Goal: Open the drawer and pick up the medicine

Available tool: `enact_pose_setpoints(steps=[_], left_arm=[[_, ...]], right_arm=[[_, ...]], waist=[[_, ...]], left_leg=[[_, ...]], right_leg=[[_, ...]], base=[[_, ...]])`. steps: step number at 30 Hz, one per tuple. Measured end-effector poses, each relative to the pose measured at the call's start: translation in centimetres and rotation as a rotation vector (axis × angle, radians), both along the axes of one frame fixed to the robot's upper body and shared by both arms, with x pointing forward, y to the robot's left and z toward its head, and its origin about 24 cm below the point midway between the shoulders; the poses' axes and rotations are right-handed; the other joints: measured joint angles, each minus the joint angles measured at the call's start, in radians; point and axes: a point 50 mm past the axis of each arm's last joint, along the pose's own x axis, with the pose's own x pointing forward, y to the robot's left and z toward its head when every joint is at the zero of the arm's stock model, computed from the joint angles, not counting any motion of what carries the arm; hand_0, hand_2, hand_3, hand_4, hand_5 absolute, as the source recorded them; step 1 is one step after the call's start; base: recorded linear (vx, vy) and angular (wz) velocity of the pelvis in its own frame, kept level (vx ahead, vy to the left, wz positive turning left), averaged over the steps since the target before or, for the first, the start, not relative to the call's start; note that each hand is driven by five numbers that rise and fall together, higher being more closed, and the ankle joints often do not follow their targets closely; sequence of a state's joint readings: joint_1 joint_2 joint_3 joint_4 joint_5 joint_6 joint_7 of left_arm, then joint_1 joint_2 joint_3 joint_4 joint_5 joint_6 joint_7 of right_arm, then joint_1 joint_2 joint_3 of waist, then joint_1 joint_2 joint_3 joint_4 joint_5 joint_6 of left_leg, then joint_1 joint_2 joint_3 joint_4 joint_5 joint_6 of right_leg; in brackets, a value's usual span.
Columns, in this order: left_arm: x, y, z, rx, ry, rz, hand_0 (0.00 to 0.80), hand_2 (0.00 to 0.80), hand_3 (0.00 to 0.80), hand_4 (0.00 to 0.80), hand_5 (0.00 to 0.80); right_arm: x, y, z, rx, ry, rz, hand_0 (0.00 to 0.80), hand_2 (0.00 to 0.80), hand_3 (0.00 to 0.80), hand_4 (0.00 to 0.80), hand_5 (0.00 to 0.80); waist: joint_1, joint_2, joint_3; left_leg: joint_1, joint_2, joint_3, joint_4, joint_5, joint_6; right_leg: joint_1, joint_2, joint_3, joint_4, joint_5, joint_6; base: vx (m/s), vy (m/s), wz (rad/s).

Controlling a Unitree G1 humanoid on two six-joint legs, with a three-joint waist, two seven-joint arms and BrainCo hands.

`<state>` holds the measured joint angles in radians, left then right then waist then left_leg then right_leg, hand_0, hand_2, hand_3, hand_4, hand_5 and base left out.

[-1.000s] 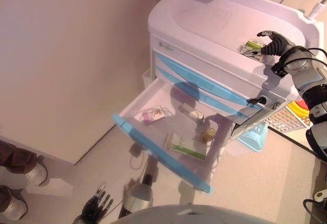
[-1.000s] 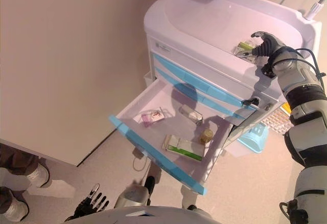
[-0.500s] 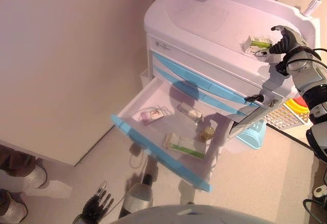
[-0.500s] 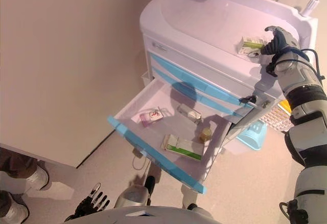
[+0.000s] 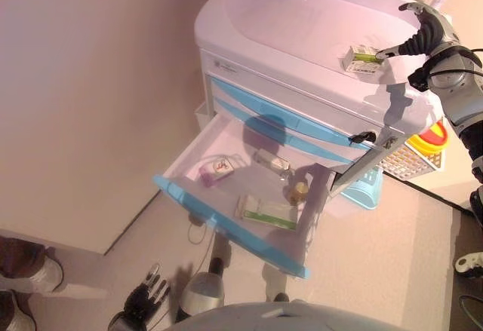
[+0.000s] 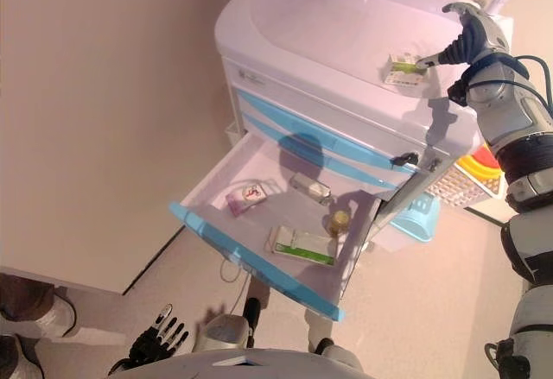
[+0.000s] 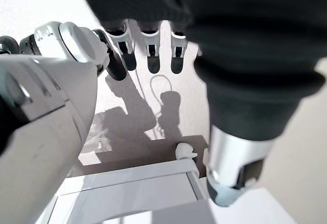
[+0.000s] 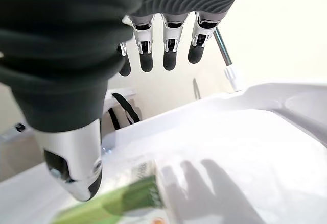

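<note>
A white cart [image 5: 302, 22] has blue-fronted drawers. Its lowest drawer [image 5: 223, 225] is pulled out. In it lie a pink and white box [image 5: 215, 170], a clear bottle [image 5: 272, 161], a small brown jar [image 5: 300, 190] and a long green and white box [image 5: 266, 211]. A green and white medicine box [image 5: 360, 57] lies on the cart top. My right hand [image 5: 424, 33] is open just to its right, fingers straight, thumb tip at the box's end. The box also shows in the right wrist view [image 8: 117, 201]. My left hand [image 5: 143, 301] hangs open low by the floor.
A white mesh basket [image 5: 411, 157] with a yellow and red thing in it and a light blue bin [image 5: 362, 189] stand right of the cart. A wall runs along the left. A person's shoes [image 5: 26, 267] show at the lower left.
My right hand has risen a little, still open at the end of the green and white box. The box stays on the cart top. The camera has shifted.
</note>
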<state>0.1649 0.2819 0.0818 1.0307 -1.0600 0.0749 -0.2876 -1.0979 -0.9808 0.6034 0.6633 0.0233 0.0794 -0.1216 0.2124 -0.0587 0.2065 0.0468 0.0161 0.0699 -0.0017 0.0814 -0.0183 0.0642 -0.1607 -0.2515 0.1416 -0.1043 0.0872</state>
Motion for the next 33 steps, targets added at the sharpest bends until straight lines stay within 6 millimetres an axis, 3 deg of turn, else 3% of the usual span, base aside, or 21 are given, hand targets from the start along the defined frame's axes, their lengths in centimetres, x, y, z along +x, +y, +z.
enact_pose_setpoints(steps=[8,13,16,24,29,33], left_arm=[[1.4,0.0,0.5,0.019,-0.060,-0.019,0.000,0.000,0.000,0.000,0.000],[1.4,0.2,0.6,0.050,-0.068,-0.043,0.000,0.000,0.000,0.000,0.000],[1.8,0.2,0.9,0.068,-0.096,-0.053,0.000,0.000,0.000,0.000,0.000],[2.2,0.5,1.3,0.155,-0.106,-0.131,0.000,0.000,0.000,0.000,0.000],[2.3,1.0,1.5,0.279,-0.056,-0.234,0.000,0.000,0.000,0.000,0.000],[2.3,1.6,1.6,0.409,0.015,-0.352,0.000,0.000,0.000,0.000,0.000]], right_arm=[[-1.6,3.4,3.6,0.032,-0.122,0.204,0.000,0.000,0.000,0.000,0.000],[-3.9,5.7,6.9,0.085,-0.228,0.363,0.000,0.000,0.000,0.000,0.000],[-5.3,5.8,7.4,0.097,-0.249,0.412,0.000,0.000,0.000,0.000,0.000],[-7.5,3.8,4.5,0.165,-0.149,0.427,0.000,0.000,0.000,0.000,0.000],[-9.4,1.9,2.5,0.234,-0.088,0.421,0.000,0.000,0.000,0.000,0.000],[-11.2,1.2,0.1,0.256,0.055,0.463,0.000,0.000,0.000,0.000,0.000]], waist=[[-0.032,-0.013,0.007],[-0.059,-0.017,0.009],[-0.059,-0.021,0.007],[-0.119,-0.026,0.003],[-0.166,-0.025,0.002],[-0.200,-0.020,-0.004]], left_leg=[[0.012,0.001,0.021,-0.006,-0.001,0.001],[0.014,0.001,0.033,-0.008,-0.002,0.002],[0.017,0.002,0.044,-0.008,-0.005,0.003],[0.016,0.001,0.080,-0.008,-0.009,0.008],[0.017,0.004,0.107,-0.009,-0.012,0.009],[0.016,0.008,0.140,-0.010,-0.016,0.010]], right_leg=[[-0.003,0.001,0.024,-0.001,0.006,0.001],[-0.007,0.001,0.032,-0.001,0.007,0.002],[-0.011,0.002,0.045,-0.001,0.007,0.002],[-0.032,0.001,0.080,-0.001,0.018,0.007],[-0.046,0.004,0.102,-0.001,0.025,0.008],[-0.065,0.001,0.109,-0.001,0.037,0.010]], base=[[-0.024,-0.002,-0.08],[-0.016,-0.002,-0.05],[-0.023,-0.002,-0.10],[-0.022,-0.006,-0.13],[-0.011,0.003,-0.17],[-0.022,0.008,-0.24]])
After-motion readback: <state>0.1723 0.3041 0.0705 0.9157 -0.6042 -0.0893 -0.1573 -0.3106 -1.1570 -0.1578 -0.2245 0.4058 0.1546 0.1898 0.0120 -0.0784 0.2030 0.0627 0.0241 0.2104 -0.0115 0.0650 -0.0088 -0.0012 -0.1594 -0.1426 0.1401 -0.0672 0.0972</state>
